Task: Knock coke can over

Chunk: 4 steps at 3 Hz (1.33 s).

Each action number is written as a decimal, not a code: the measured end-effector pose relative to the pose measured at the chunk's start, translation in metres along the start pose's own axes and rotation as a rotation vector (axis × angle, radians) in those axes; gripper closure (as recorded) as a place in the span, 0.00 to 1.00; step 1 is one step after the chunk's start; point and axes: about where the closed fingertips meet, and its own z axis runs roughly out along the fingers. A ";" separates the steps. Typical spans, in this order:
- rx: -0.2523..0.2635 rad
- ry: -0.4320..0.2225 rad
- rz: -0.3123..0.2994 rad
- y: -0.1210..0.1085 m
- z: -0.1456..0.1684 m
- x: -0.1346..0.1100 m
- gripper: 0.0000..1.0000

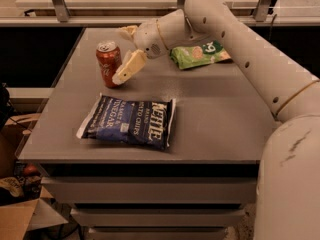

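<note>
Gripper sat upper left, jaws spread, empty, beside can; I judged a high sideways push best.

One camera, high above the near edge of the table, tilted down toward the far edge, fairly close. Gripper, fingers apart, sits near the far-left corner by the coke can.

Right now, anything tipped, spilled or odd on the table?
Nothing stands out. The small red metal coke can stands upright at back left, the open gripper close beside it. Dark blue chip bag and green snack bag lie flat.
</note>
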 end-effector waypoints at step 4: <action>-0.061 -0.127 0.042 -0.002 0.019 0.002 0.64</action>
